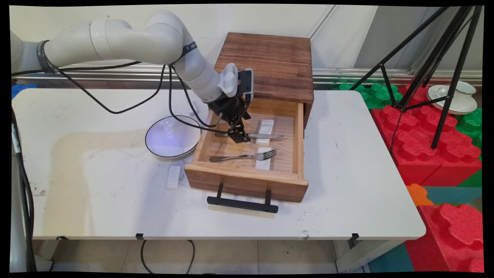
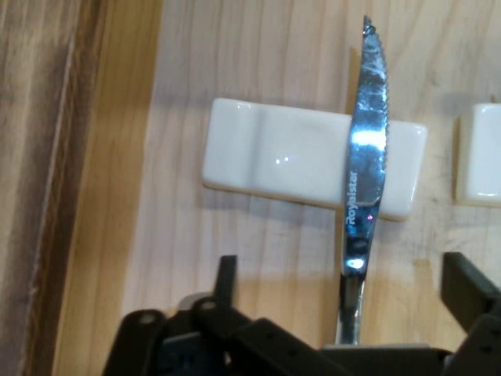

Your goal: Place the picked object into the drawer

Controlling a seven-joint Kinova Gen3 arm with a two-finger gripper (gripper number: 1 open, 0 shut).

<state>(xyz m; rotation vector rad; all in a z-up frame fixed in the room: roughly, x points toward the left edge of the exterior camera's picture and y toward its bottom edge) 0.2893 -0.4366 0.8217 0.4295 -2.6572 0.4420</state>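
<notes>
My gripper (image 1: pixel 238 137) is down inside the pulled-out wooden drawer (image 1: pixel 247 178), open, with its fingers on either side of a table knife (image 1: pixel 266 136). In the hand view the gripper (image 2: pixel 344 274) straddles the knife (image 2: pixel 366 149) near the handle, and neither finger (image 2: pixel 227 276) touches it. The serrated blade lies across a white ceramic rest (image 2: pixel 274 157). A fork (image 1: pixel 247 156) lies nearer the drawer's front, its tines on a second white rest (image 1: pixel 263 163).
A white bowl with a dark rim (image 1: pixel 173 137) stands just left of the drawer. A third white rest (image 1: pixel 173 177) lies on the table by the drawer's front left corner. The drawer's black handle (image 1: pixel 242 204) juts forward. The wooden cabinet (image 1: pixel 270 61) stands behind.
</notes>
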